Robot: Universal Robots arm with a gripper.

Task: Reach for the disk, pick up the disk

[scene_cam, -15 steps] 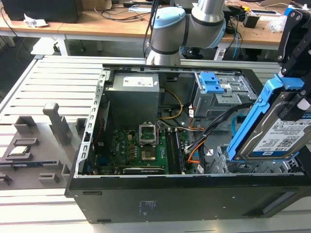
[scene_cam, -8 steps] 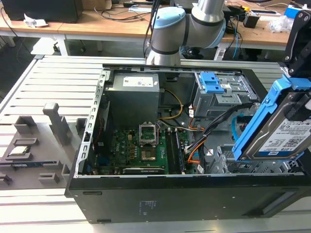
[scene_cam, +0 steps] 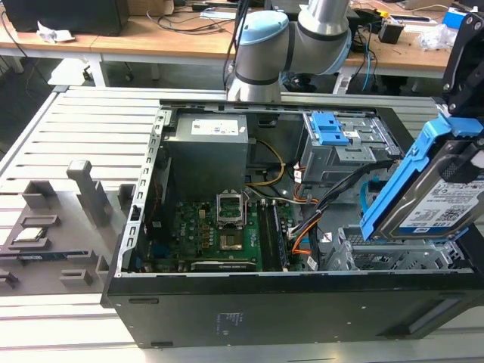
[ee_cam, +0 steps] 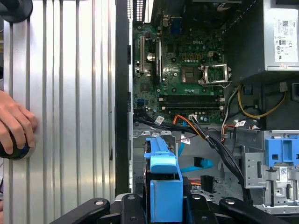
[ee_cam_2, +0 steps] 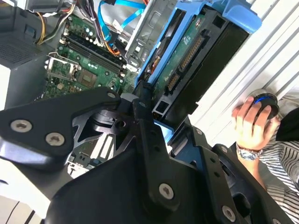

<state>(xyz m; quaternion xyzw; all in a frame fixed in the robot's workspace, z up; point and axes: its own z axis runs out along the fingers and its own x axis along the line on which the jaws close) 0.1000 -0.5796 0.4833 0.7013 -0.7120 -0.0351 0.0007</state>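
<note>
The disk is a silver hard drive with a white-and-blue label in a blue plastic frame. It hangs tilted above the open computer case's corner at the exterior view's right, clear of the drive cage below. My gripper is shut on its upper end, black fingers on either side of the blue frame. In the second wrist view the disk shows its green circuit-board side, running away from my gripper. In the first wrist view the blue frame rises from between my gripper's fingers.
The open black computer case lies on a slatted metal table, with motherboard, grey power supply and a blue ribbed latch inside. Grey fixtures stand at the exterior view's left. A person's hand rests on the table beside the case.
</note>
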